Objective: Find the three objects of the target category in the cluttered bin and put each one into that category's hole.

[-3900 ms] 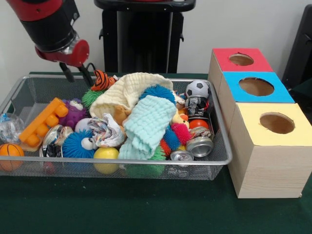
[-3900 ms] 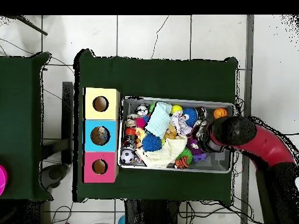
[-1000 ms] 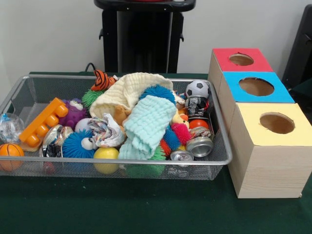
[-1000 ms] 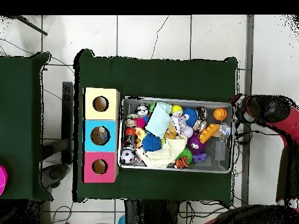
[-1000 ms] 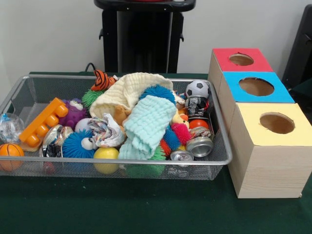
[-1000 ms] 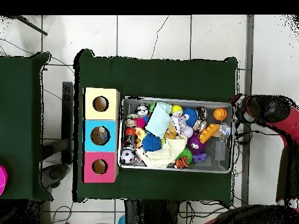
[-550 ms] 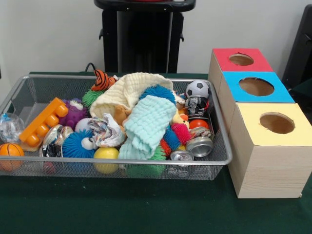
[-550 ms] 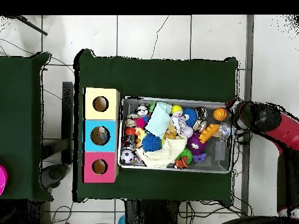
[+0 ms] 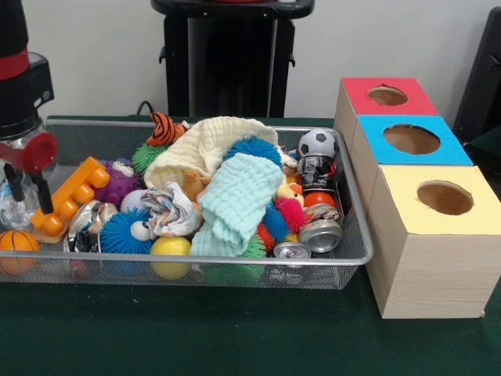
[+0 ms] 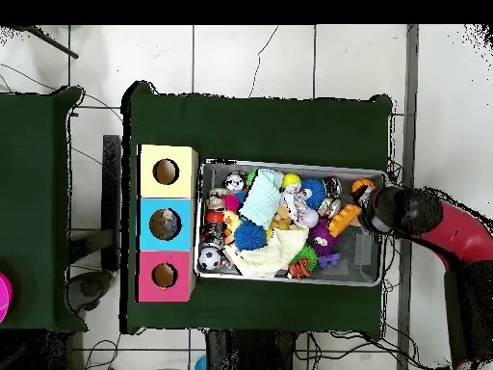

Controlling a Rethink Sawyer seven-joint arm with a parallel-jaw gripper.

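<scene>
step: search, nothing sorted yet | gripper (image 9: 27, 196) hangs fingers apart, empty, at the silver wire-mesh bin's (image 9: 356, 235) end farthest from the three wooden hole boxes (image 9: 427, 227) | small orange basketball (image 9: 16, 241) just below it | next: judged descend and close on one target.

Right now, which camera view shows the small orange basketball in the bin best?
The front view: the orange basketball sits unobstructed in the wire bin's near corner, seams visible through the mesh. In the overhead view the red and black arm covers the lower part of it.
</scene>
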